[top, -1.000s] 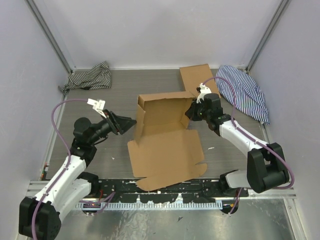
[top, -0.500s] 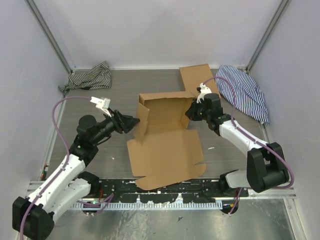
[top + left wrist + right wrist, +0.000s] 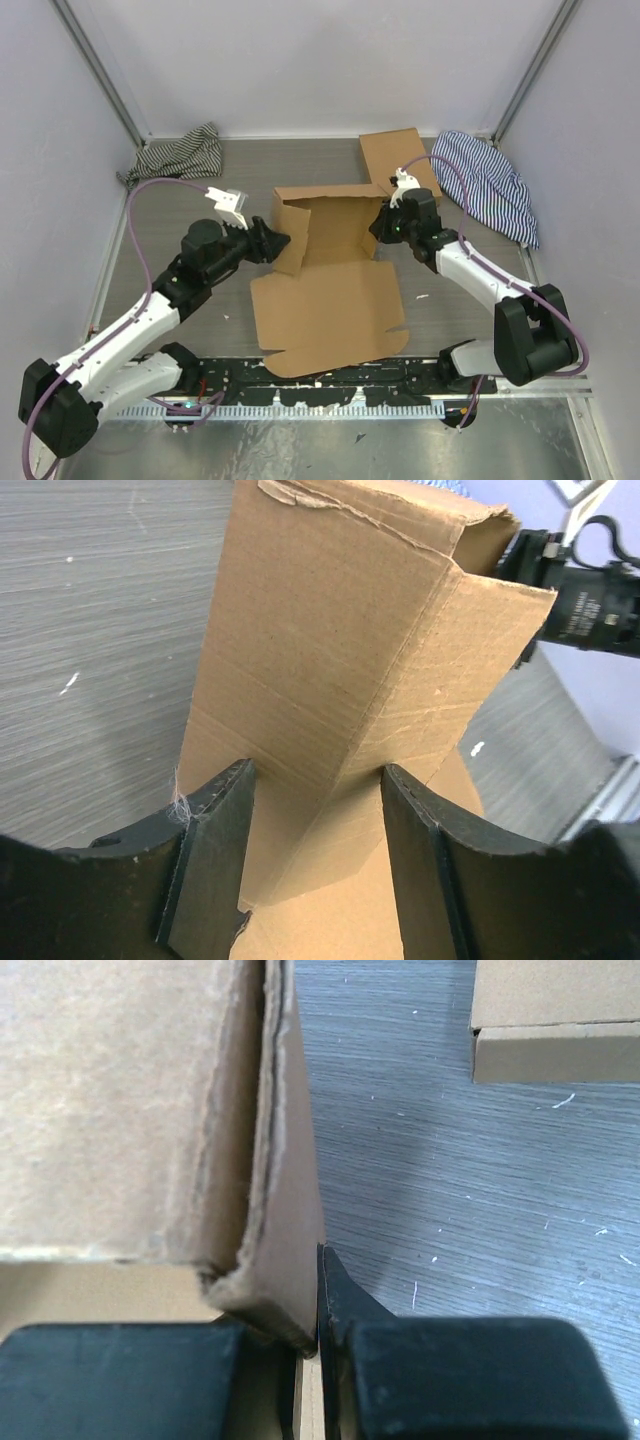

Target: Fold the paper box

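The paper box (image 3: 330,280) is a brown die-cut cardboard sheet in mid-table, its far part raised into low walls and its large lid flap flat towards me. My left gripper (image 3: 283,241) is open, its fingertips against the outside of the box's left front corner. My right gripper (image 3: 381,226) is shut on the right side wall (image 3: 285,1220), pinching the doubled cardboard edge at the box's right end.
A smaller brown cardboard box (image 3: 397,157) lies at the back right, also in the right wrist view (image 3: 555,1020). A blue striped cloth (image 3: 490,185) lies at the far right, a grey striped cloth (image 3: 180,155) at the back left. White walls enclose the table.
My left gripper has moved right and forward to the box's left wall, whose front end flap has swung inward. The right gripper has kept its hold and stayed put.
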Motion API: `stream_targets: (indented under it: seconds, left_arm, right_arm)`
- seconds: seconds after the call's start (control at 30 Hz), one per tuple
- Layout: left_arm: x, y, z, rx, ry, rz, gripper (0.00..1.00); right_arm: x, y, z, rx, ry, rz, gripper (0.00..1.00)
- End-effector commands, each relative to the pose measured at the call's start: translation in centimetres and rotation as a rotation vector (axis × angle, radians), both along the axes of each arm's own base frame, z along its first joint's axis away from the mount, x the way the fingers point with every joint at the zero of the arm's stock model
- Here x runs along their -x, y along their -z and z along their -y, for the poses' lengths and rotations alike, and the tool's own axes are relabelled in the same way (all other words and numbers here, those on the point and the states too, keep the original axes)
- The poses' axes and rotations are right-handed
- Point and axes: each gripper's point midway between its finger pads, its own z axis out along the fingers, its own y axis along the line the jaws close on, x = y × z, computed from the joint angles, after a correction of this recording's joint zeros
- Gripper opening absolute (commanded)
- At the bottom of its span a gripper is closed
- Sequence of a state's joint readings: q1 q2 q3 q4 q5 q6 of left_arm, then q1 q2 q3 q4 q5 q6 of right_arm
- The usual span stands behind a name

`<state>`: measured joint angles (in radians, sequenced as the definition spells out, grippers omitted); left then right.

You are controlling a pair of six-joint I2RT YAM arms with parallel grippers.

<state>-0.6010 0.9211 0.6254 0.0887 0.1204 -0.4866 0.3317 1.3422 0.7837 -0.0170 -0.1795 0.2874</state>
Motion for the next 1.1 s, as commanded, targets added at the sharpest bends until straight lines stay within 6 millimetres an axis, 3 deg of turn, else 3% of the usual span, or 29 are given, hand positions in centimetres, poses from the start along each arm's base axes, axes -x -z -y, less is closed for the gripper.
stream_targets:
  seconds: [0.0, 0.23, 0.67, 0.83, 1.07]
  left_arm:
    - [-1.4, 0.4, -1.0, -0.124, -0.106, 0.032, 0.60]
    - [-2.6, 2.7, -3.1, -0.311, -0.266, 0.014, 0.59]
    - [-3.4, 5.3, -6.0, -0.396, -0.424, 0.055, 0.56]
    - [-4.0, 6.3, -7.7, -0.471, -0.515, 0.045, 0.41]
    - [-4.3, 6.9, -10.1, -0.582, -0.641, 0.006, 0.00]
  right_arm:
    - [-0.8, -3.6, -2.0, -0.039, -0.014, 0.101, 0.08]
    - [0.2, -2.7, -2.9, -0.020, -0.012, 0.100, 0.08]
    - [2.6, -2.9, -5.6, -0.008, -0.093, 0.152, 0.08]
    - [3.2, -3.5, -5.6, -0.006, -0.096, 0.176, 0.08]
    - [3.6, -4.2, -5.2, -0.003, -0.054, 0.181, 0.08]
